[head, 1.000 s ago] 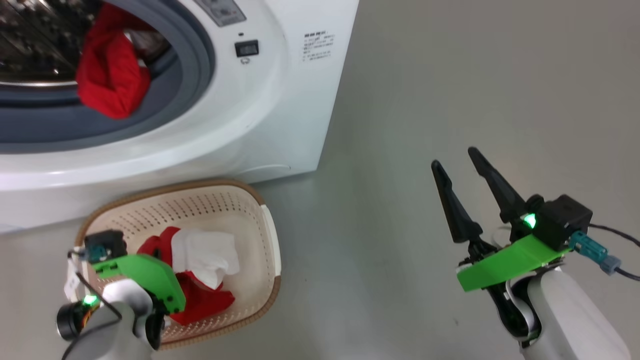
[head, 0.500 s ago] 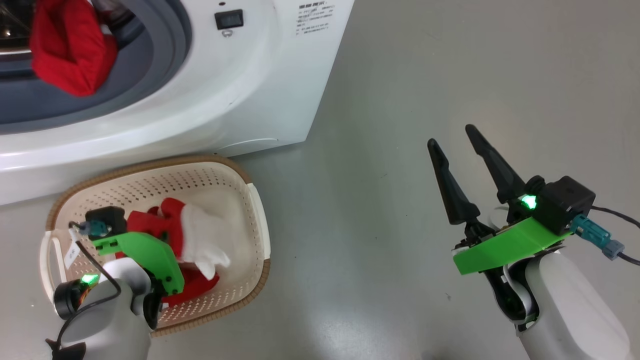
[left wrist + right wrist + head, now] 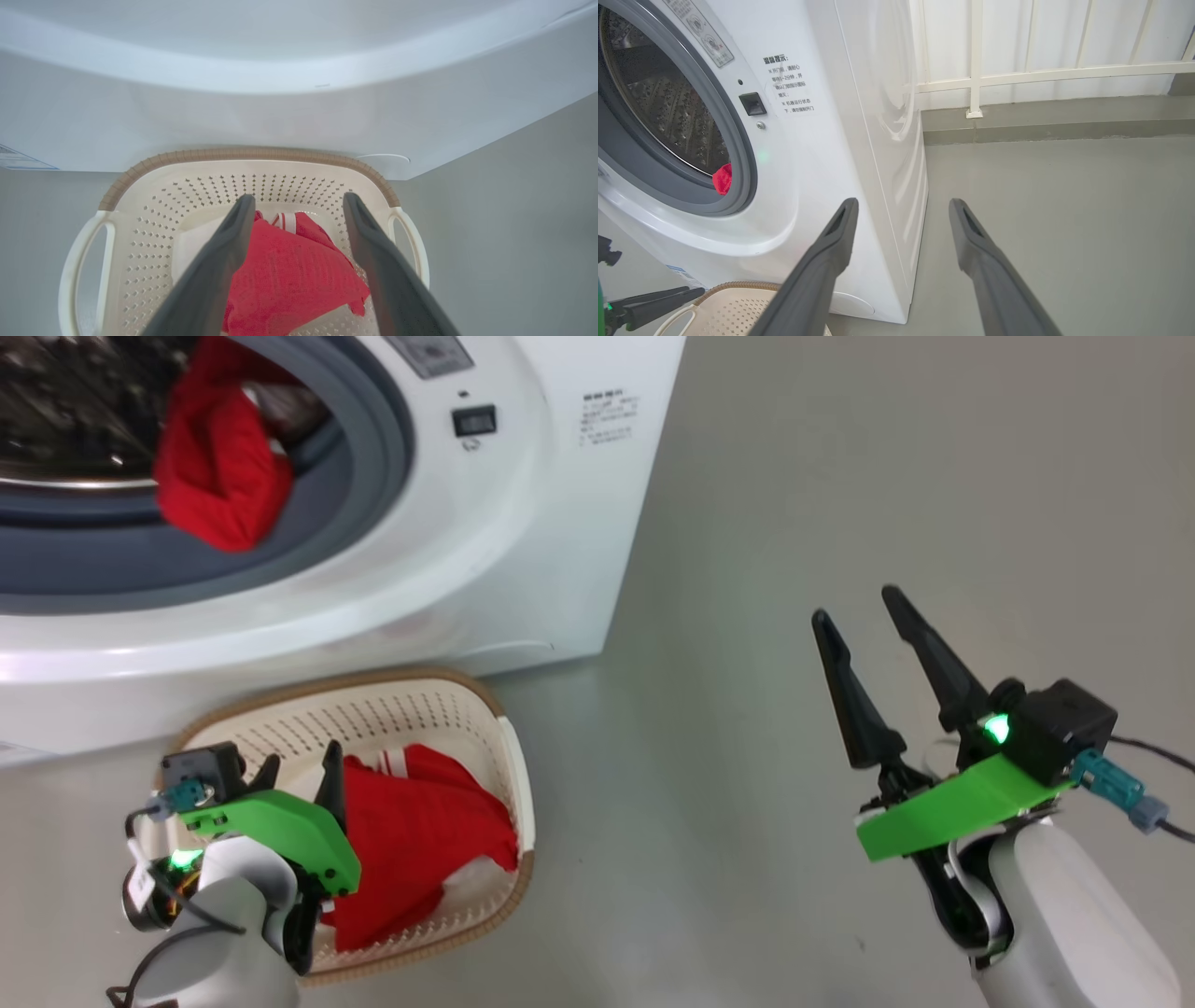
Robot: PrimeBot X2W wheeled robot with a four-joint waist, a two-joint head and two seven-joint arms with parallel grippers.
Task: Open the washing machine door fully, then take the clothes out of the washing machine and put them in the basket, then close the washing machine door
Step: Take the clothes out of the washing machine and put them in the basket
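Observation:
The white washing machine (image 3: 523,523) stands with its drum mouth uncovered; its door is out of view. Red clothes (image 3: 219,485) hang over the grey rubber ring, seen as a red scrap (image 3: 722,178) in the right wrist view. The basket (image 3: 448,709) sits on the floor against the machine's front, with red clothes (image 3: 420,831) lying in it. My left gripper (image 3: 301,756) hovers over the basket's near left part, open, nothing between its fingers; below them lies the red garment (image 3: 289,284). My right gripper (image 3: 854,602) stands open and empty over bare floor to the right.
Grey floor (image 3: 840,476) stretches to the right of the machine. A white railing (image 3: 976,74) on a low kerb runs behind it. A cable trails from my right wrist (image 3: 1148,817).
My left gripper has opened and let the red and white garment drop; it now lies spread in the basket. The head camera has shifted. The right arm has kept its pose.

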